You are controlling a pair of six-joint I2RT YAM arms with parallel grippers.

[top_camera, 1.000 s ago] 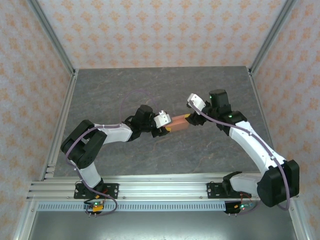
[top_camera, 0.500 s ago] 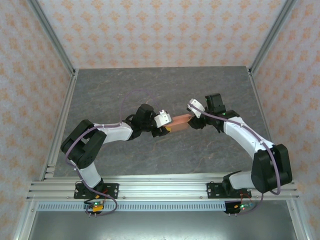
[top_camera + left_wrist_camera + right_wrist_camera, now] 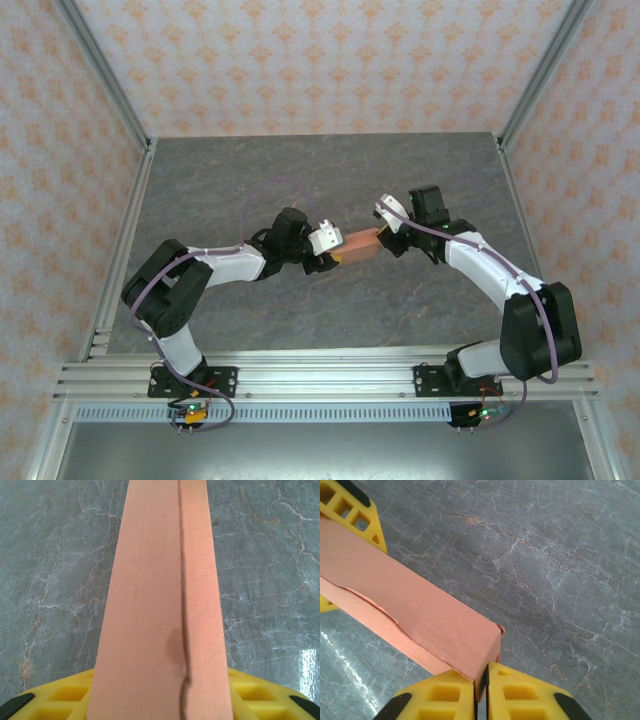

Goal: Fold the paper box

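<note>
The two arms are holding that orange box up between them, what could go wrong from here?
The right tool pinches just a thin edge at a corner of the paper box; a pull might tear it or slip off. The seam bulges open in a wave, so twisting could pop it apart. The left tool holds the other end above the table; a loose grip there would likely drop it.

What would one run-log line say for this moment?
left gripper: shut on paper box | right gripper: shut on box's end edge | box: folded, spanning between them
</note>
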